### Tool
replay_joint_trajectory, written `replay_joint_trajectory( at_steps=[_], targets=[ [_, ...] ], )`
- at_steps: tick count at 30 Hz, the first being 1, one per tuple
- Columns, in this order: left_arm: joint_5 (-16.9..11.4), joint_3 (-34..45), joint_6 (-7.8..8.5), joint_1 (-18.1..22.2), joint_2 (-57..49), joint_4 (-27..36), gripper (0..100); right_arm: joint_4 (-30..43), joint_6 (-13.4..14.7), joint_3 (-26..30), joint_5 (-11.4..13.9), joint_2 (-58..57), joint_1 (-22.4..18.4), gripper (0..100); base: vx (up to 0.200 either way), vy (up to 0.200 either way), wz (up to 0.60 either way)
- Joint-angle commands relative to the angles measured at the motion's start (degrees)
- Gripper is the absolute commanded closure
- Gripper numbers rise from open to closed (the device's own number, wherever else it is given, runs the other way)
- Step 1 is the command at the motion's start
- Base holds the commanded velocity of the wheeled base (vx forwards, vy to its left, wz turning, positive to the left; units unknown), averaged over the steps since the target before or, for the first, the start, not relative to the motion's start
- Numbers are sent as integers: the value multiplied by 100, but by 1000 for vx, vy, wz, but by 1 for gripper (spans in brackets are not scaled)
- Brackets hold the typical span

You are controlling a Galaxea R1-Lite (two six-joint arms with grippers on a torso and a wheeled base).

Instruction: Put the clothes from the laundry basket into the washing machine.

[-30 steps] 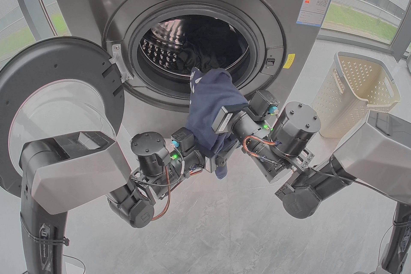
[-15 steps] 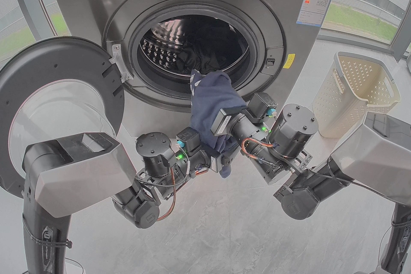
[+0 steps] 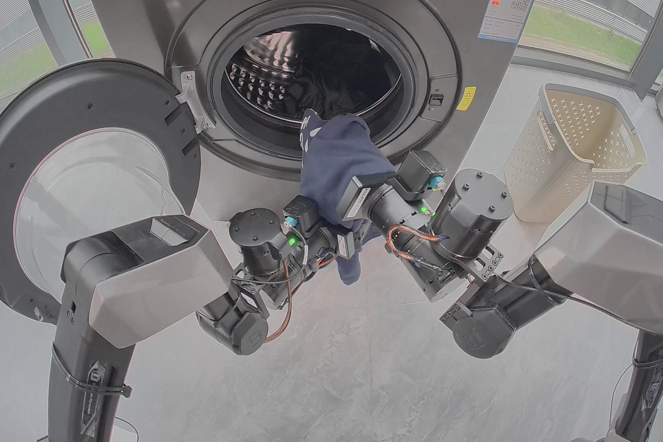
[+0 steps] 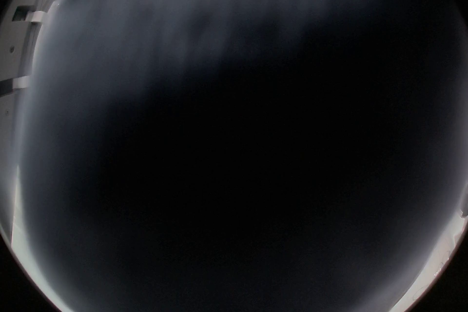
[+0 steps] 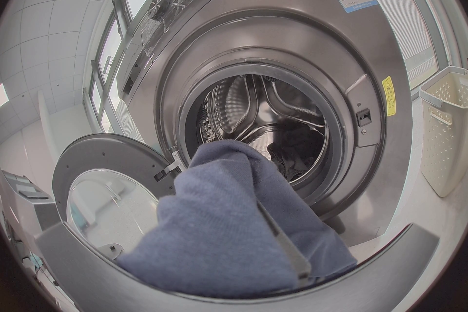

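We face the washer (image 3: 442, 22), which fills the head view from 10 to 1 o'clock, its round door (image 3: 90, 119) swung open toward 9 o'clock with the clear inner bowl turned to us. Inside the drum (image 3: 269, 77) a heap of dark clothes (image 3: 345, 74) lies toward the back, from the middle to the 3 o'clock side. The navy garment (image 3: 342, 153) sits at the centre of the head view, just in front of the drum mouth, its upper end reaching the rim at 6 o'clock and its lower end hanging down between our two arms above the floor (image 3: 345, 367). Both arms meet under it, the left from 7 o'clock and the right from 4 o'clock. The left claw (image 3: 345, 246) is pressed into the hanging end of the garment, and dark cloth covers the left wrist camera, so we cannot tell whether that claw is wide or narrow. The right claw (image 5: 285, 242) lies under the bulk of the garment, which is draped over it; a grey strip of it runs along the cloth in the right wrist view, and it is gripping the cloth, yet we cannot tell whether it is wide or narrow. The cream basket (image 3: 580, 146) stands on the floor at 3 o'clock, just beside the washer's right corner, well apart from the garment.
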Motion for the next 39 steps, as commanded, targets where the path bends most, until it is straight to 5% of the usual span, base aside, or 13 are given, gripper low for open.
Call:
replay_joint_trajectory(
  at_steps=[1,13,20,35,36,39],
  targets=[
    [51,-123,-27,24,54,-6,100,-8,6,50,-3,-29,12,100,0,0,0],
    [332,-88,-353,270,-632,-15,100,-25,137,446,-21,-275,-366,100,0,0,0],
    [332,387,-397,262,-1247,-15,100,-8,217,666,-82,-204,-709,100,0,0,0],
    [332,571,-449,200,-1546,-15,100,-78,208,771,-47,-169,-674,100,0,0,0],
    [332,580,-449,200,-1546,-15,100,-87,208,780,-39,-187,-674,0,0,0,0],
    [332,747,-458,218,-1722,-15,100,-95,173,1123,5,-266,-683,0,0,0,0]
  ],
)
